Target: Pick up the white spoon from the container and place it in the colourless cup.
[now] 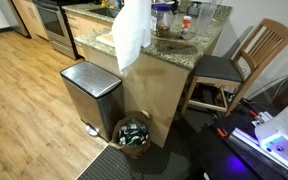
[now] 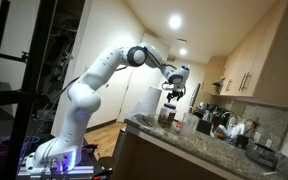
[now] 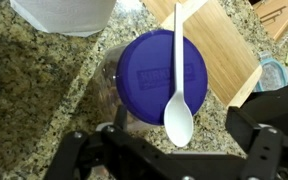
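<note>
In the wrist view a white plastic spoon (image 3: 177, 85) lies across the blue lid of a clear container (image 3: 154, 65) on the granite counter. Its bowl points toward me and hangs past the lid's edge. My gripper (image 3: 169, 150) is open, with one finger on each side of the spoon bowl and not touching it. In an exterior view the gripper (image 2: 174, 92) hangs just above the container (image 2: 167, 117) on the counter. I cannot pick out the colourless cup with certainty.
A wooden board (image 3: 224, 45) lies beside the container and a white paper-towel roll (image 3: 64, 12) stands behind it. Jars and kitchen items crowd the counter (image 2: 229, 130). On the floor are a steel bin (image 1: 89, 92), a paper bag (image 1: 134, 133) and a wooden chair (image 1: 239, 60).
</note>
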